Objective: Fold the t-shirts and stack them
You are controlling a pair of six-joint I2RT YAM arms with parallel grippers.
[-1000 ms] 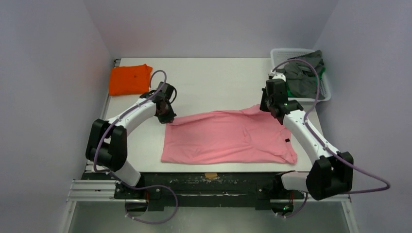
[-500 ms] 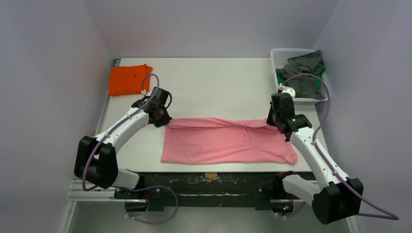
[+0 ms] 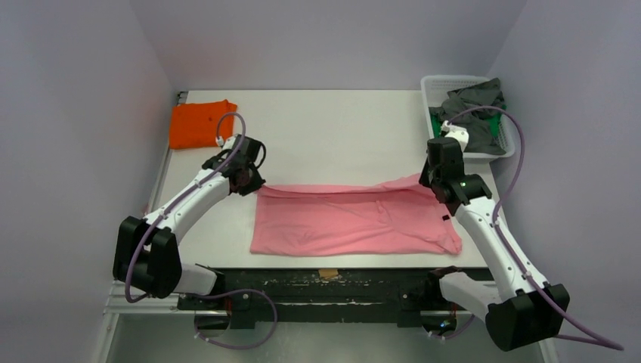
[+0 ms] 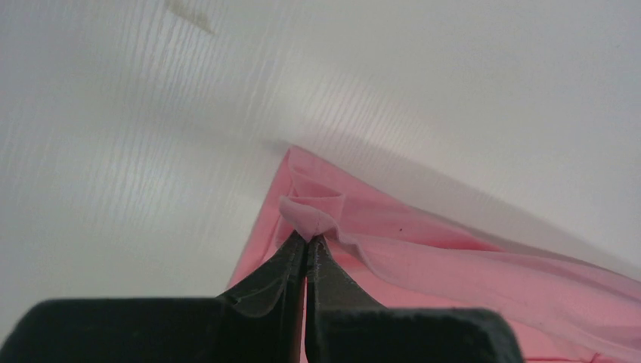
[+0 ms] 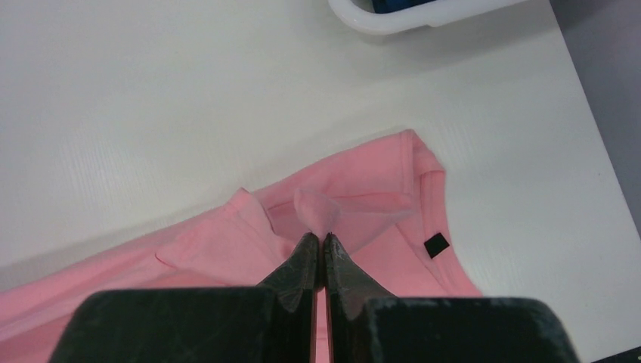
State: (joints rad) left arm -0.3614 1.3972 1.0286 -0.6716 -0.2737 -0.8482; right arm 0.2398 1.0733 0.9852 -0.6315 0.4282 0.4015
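Your left claw (image 4: pixel 306 243) and right claw (image 5: pixel 319 240) each pinch the pink shirt (image 3: pixel 351 223).

At the far left of the table (image 3: pixel 340 125), the orange shirt (image 3: pixel 200 125) lies folded. Your left claw is clamped tight on the pink shirt's far left corner. The pink shirt lies flat across the near middle, with its far edge lifted a little. Your right claw is clamped tight on the far right corner. At the far right, the grey shirt (image 3: pixel 472 102) and green shirt (image 3: pixel 495 130) sit in the basket (image 3: pixel 446 80).

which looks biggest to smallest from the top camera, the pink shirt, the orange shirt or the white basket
1. pink shirt, by far the largest
2. white basket
3. orange shirt, folded, somewhat smaller than the basket
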